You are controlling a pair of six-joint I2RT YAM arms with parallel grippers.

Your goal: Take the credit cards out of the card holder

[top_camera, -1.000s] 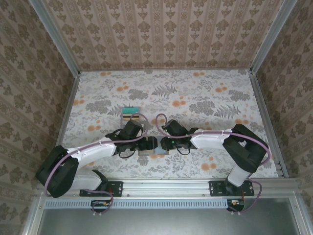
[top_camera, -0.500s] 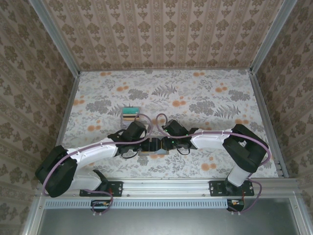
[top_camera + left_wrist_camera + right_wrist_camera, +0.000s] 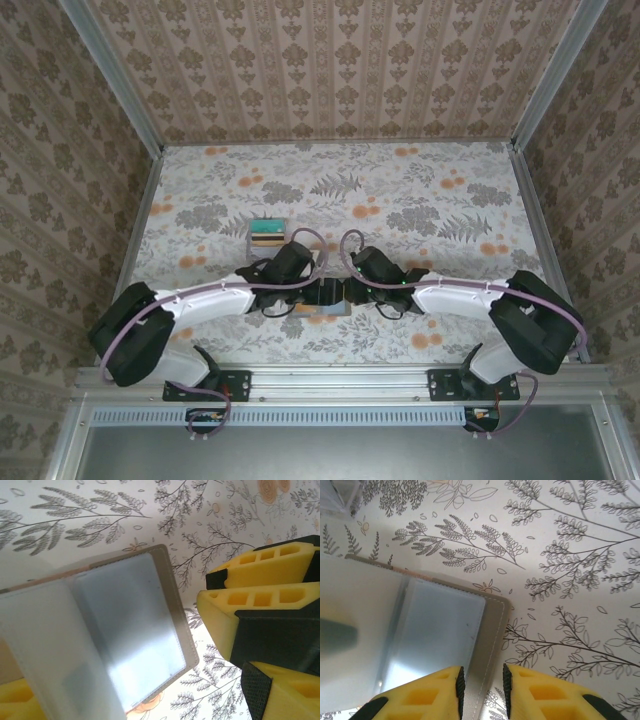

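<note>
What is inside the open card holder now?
Shiny pale grey-blue plastic sleeves show inside the card holder. Glare covers them, so whether anything remains in the slots cannot be told.

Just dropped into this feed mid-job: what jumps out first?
Both arms meet nose to nose at the near middle of the floral table, the left gripper and right gripper crowded over the card holder, which lies open with its shiny pale inside up. The right gripper's fingers straddle its brown edge. Farther back, beyond the left arm, a striped stack of coloured cards sits apart.
</note>
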